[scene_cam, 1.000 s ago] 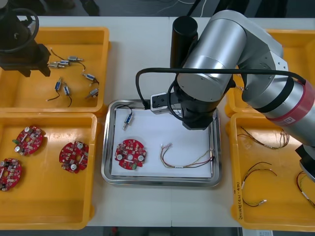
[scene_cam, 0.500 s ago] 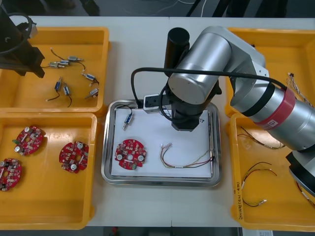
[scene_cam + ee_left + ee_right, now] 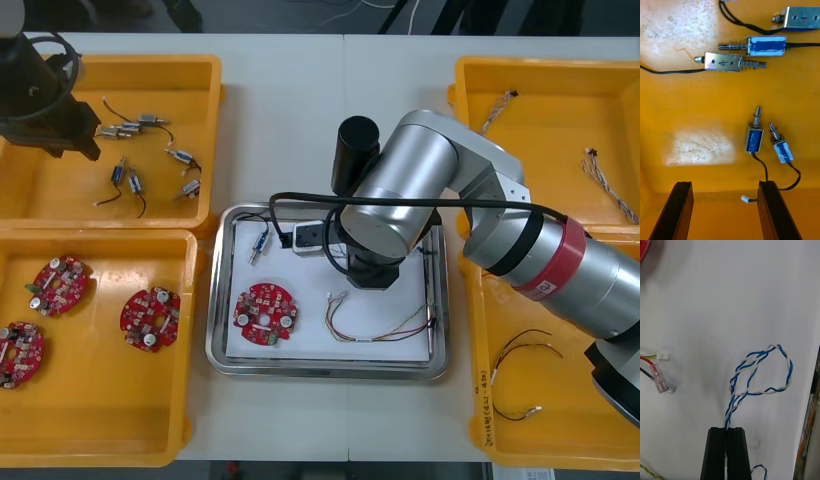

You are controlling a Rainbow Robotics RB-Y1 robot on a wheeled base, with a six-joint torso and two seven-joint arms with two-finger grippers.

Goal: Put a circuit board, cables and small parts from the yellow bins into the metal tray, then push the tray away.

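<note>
Circuit board point(image 3: 265, 317) left of cable point(image 3: 380, 326) in tray point(image 3: 325, 371).

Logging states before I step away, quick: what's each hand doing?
Left hand: open, empty, over a yellow bin.
Right hand: closed on the twisted blue and white cable, over the metal tray.

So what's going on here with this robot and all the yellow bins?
The robot is loading the metal tray. Its right gripper is over the tray's white inside, fingers shut on a twisted blue and white cable. A circuit board, a red and yellow cable and a small metal part already lie in the tray. The left gripper hovers open over small metal parts in the far left yellow bin.
</note>
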